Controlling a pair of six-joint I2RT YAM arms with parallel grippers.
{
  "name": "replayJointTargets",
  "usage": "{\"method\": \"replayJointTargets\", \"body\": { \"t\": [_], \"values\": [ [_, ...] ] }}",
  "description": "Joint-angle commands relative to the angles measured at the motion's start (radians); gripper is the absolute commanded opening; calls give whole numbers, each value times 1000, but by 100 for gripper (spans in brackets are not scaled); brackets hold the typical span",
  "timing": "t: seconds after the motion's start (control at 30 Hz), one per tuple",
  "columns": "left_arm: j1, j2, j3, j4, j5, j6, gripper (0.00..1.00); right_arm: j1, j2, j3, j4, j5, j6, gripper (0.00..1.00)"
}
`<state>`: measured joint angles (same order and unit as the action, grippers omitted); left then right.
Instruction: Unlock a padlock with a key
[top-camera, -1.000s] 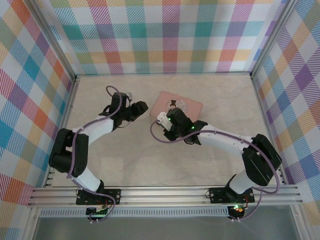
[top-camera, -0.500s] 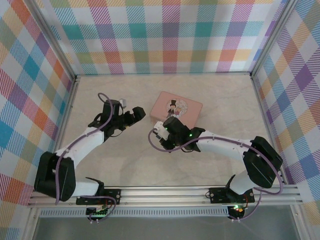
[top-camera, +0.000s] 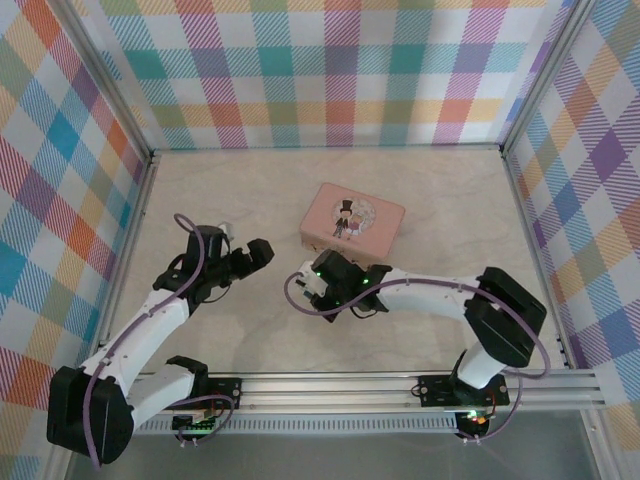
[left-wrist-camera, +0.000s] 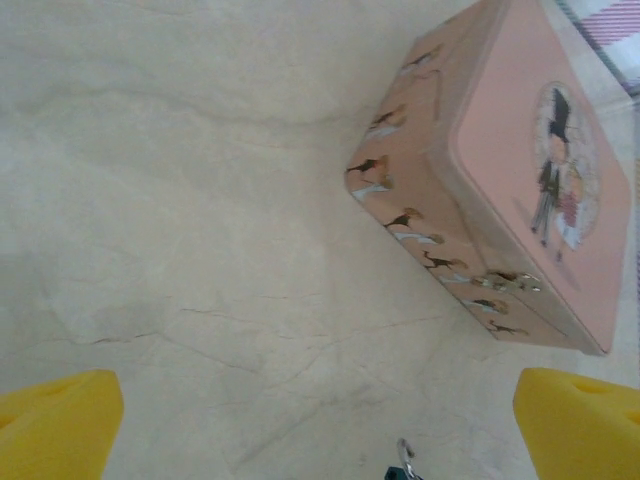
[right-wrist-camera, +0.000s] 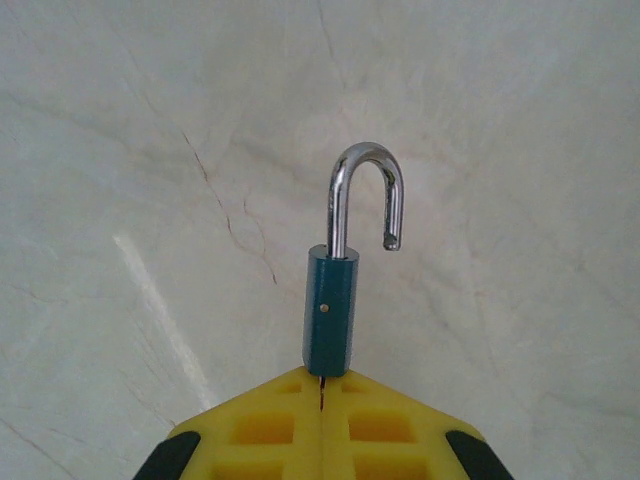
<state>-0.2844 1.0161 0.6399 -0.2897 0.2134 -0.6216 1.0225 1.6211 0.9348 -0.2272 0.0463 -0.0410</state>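
Note:
In the right wrist view my right gripper is shut on the bottom end of the padlock, a small teal body. Its silvery shackle is swung open, with its free end out of the body, above bare table. In the top view the right gripper hangs just in front of the pink tin. My left gripper is a short way to its left, open, with nothing between its yellow fingers. The padlock's shackle peeks in at the bottom edge of the left wrist view. The key is hidden.
The pink tin with a cartoon picture lies flat on the marble-look table, just behind the right gripper. Checkered walls close off the back and both sides. Open floor lies to the left of and in front of both grippers.
Both arms have drawn back toward the near edge. The left gripper moved down-left away from the tin. The right gripper, holding the padlock, moved toward the near edge and off the tin's front.

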Motion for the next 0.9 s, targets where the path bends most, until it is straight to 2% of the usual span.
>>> {"method": "replayJointTargets", "body": {
  "t": [0.0,0.37,0.47,0.5,0.7,0.87],
  "values": [
    [16,-13,-17,-13,-23,-21,100,18,54,19,-13,17,21,0],
    [24,-4,-35,-4,-22,-26,100,112,149,92,-84,162,-5,0],
    [27,-7,-42,-3,-21,-26,100,132,157,100,-88,212,-11,3],
    [27,-9,-43,-3,-22,-27,100,136,158,104,-91,217,-12,5],
    [30,-16,-45,-6,-25,-26,100,139,117,96,-77,225,17,34],
    [31,-17,-45,-3,-21,-27,100,139,73,90,-87,242,35,43]
  ]
}}
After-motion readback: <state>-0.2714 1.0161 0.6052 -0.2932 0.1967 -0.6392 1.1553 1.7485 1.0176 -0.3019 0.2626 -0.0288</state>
